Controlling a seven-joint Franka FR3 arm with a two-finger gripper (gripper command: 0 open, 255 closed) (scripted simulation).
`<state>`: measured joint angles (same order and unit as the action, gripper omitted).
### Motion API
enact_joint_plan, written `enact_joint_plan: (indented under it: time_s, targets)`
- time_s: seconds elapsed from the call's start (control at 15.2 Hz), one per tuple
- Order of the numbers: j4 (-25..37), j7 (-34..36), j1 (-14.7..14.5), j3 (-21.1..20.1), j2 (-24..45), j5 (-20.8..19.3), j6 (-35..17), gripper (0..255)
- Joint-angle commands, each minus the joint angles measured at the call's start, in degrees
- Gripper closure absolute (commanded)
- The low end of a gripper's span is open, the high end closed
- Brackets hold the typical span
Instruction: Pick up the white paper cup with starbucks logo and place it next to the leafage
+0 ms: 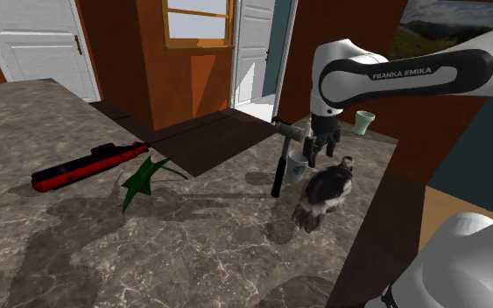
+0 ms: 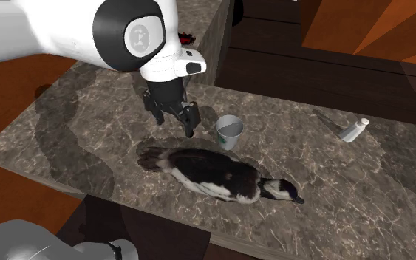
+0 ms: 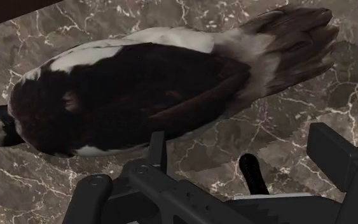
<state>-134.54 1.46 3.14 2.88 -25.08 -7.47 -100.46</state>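
The white paper cup (image 1: 295, 166) with a green logo stands upright on the marble counter, open end up (image 2: 229, 131). The green leafage (image 1: 144, 179) lies far from it, toward the shoulder view's left. My gripper (image 1: 320, 154) hangs just above the counter beside the cup, on the cup's left in the second exterior view (image 2: 175, 124). It holds a dark-handled hammer. Directly below it lies a brown and white duck (image 3: 145, 89), with one black finger (image 3: 339, 159) near the duck's tail.
The duck (image 2: 213, 176) lies along the counter's near edge, close to the cup. The dark upright hammer with a grey head (image 1: 280, 162) hangs from my gripper. A red and black submarine model (image 1: 87, 164) lies beyond the leafage. A small white bottle (image 2: 354, 130) lies farther along the counter.
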Motion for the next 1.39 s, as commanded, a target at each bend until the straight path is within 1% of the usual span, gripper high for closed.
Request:
enact_joint_plan:
  time_s: [0.0, 0.4, 0.79, 1.32]
  targets:
    - [1.0, 0.3, 0.5, 0.4, 3.9, -0.7, -3.4, 0]
    - [7.6, 1.2, 1.7, 1.5, 16.4, -2.3, -10.5, 0]
    - [16.7, 2.0, 2.8, 2.6, 29.0, -3.4, -15.2, 0]
    - [13.1, 2.2, 3.3, 3.1, 31.0, -3.8, -20.9, 0]
